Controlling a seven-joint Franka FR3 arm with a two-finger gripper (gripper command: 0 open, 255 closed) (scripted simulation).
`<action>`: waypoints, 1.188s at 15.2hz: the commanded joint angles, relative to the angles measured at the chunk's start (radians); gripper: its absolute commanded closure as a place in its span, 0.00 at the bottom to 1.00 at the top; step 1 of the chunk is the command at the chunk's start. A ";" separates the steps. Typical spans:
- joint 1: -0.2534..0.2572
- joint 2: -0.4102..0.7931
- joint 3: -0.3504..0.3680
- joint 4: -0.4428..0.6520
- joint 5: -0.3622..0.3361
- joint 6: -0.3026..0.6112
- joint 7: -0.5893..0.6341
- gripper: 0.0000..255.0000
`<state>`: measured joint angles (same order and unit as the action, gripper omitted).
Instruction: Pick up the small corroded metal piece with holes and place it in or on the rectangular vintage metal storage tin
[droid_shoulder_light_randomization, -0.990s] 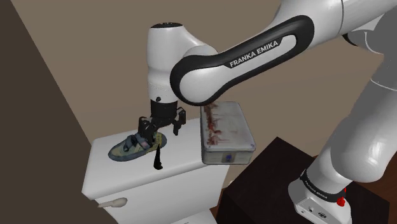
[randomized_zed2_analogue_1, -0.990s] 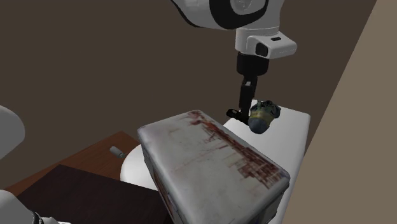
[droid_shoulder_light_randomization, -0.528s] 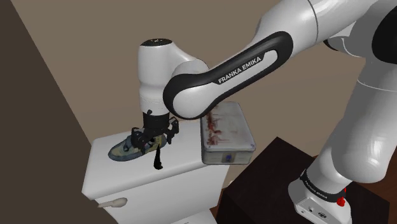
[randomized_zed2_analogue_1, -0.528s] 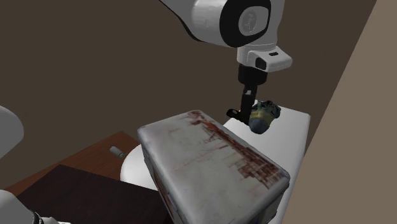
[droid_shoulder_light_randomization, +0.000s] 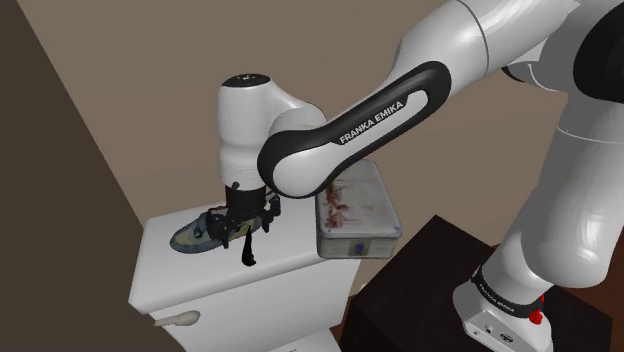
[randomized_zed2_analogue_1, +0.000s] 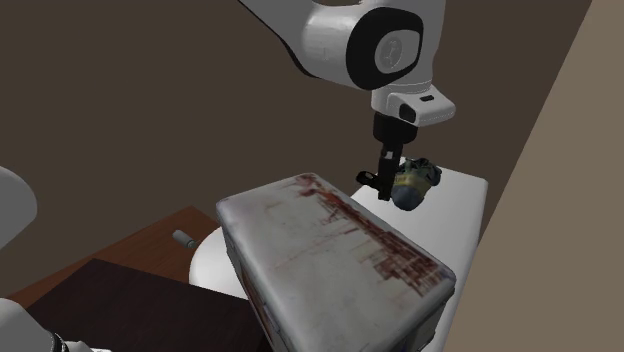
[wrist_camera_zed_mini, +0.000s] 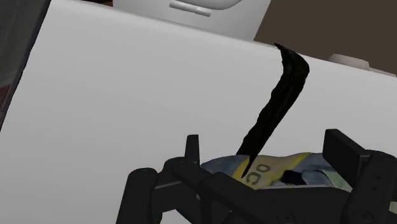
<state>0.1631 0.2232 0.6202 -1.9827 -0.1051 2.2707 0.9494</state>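
Observation:
The corroded metal piece (droid_shoulder_light_randomization: 198, 236) is a flat oval thing in blue and olive, lying on top of a white tank (droid_shoulder_light_randomization: 200, 285). A thin black strip (wrist_camera_zed_mini: 280, 102) curves away from it over the tank top. My gripper (droid_shoulder_light_randomization: 238, 224) is down over the piece's end nearest the tin, open, its fingers standing either side of the piece (wrist_camera_zed_mini: 273, 172). From the second exterior view the gripper (randomized_zed2_analogue_1: 386, 186) hangs right beside the piece (randomized_zed2_analogue_1: 416, 182). The rectangular tin (droid_shoulder_light_randomization: 355, 210), grey with red rust streaks, lies shut on the tank at the shoulder view's right.
A brown wall (droid_shoulder_light_randomization: 60, 150) rises close along the tank's far side. A small flush handle (droid_shoulder_light_randomization: 178, 320) sticks out of the tank's front. Below the tin (randomized_zed2_analogue_1: 330, 250) stands my dark stand (droid_shoulder_light_randomization: 440, 265).
The arm has come down and shifted a little toward the shoulder view's left, bringing the gripper lower over the piece. The piece and tin have not moved.

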 joint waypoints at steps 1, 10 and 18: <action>0.000 0.000 0.000 0.000 0.000 0.000 0.000 0.00; 0.000 0.000 0.000 0.000 0.000 0.000 0.001 1.00; -0.009 -0.039 0.009 0.040 0.031 -0.072 -0.018 1.00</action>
<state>0.1556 0.1900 0.6284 -1.9498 -0.0789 2.2112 0.9343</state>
